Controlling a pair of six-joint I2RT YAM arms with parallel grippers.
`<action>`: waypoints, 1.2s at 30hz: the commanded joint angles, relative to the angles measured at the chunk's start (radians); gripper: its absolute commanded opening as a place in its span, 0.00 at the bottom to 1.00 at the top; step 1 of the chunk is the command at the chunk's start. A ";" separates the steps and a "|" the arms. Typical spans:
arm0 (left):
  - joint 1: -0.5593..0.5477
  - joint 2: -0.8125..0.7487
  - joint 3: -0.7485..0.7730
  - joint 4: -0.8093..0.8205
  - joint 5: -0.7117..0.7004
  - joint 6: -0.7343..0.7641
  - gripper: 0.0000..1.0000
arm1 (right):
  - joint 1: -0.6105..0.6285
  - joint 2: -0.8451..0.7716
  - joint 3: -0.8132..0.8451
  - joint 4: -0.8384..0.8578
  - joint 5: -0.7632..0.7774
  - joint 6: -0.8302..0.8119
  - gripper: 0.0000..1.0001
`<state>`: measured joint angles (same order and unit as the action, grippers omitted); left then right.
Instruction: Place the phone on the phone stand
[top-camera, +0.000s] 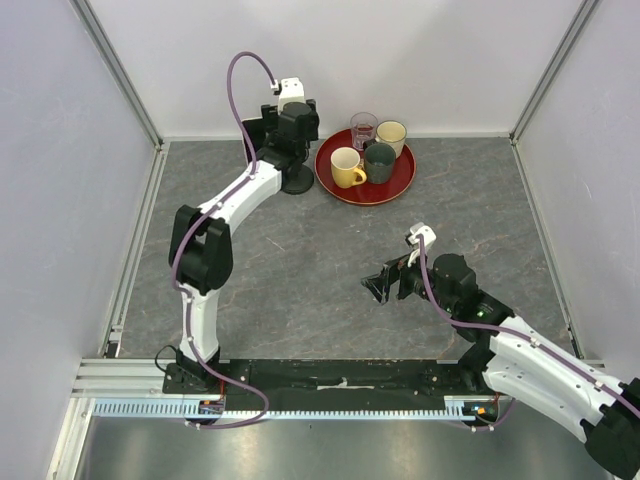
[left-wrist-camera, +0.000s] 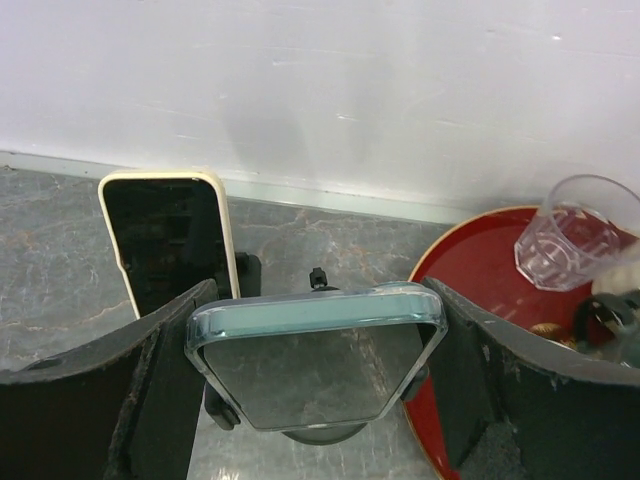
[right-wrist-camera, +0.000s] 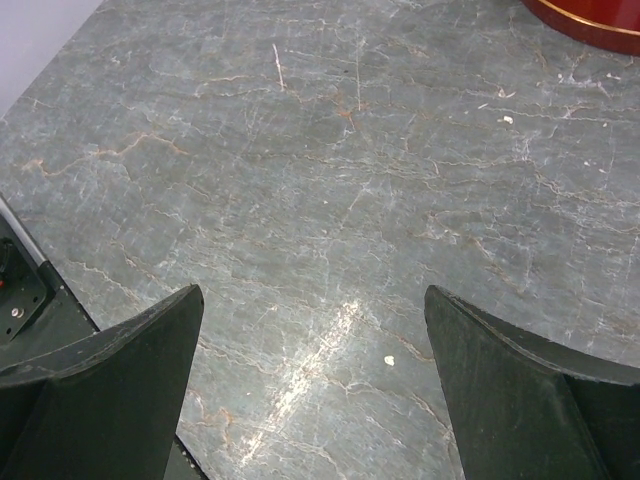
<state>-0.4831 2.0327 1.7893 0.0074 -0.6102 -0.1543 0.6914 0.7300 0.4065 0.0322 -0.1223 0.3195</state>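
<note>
Clearly, the left gripper is clamped on the phone at the far edge of the table, around 12 o'clock in the top view.

Seen from the left wrist, the phone lies sideways between the two fingers. It wears a clear, blue-green tinted case, and its glass is grey with reflection. The black phone stand sits right beneath it, but I cannot tell whether the phone rests on it. At 10 o'clock from the phone a second phone in a cream case stands upright, just behind the left finger. A red tray lies close at 3 o'clock, carrying a glass and three mugs. The right gripper hangs with its fingers spread over bare table at 5 o'clock.
</note>
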 joint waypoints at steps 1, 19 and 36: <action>0.014 0.024 0.162 0.210 -0.088 0.019 0.02 | -0.004 0.019 0.008 0.041 0.023 0.009 0.98; 0.052 0.103 0.234 0.129 0.018 -0.042 0.87 | -0.006 0.046 0.022 0.048 0.016 0.021 0.98; 0.063 -0.265 0.003 -0.310 0.179 -0.416 0.97 | -0.006 -0.017 0.041 -0.053 0.104 0.130 0.98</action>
<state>-0.4267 1.9667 1.9011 -0.1940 -0.4812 -0.4007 0.6895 0.7311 0.4065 0.0219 -0.0925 0.3985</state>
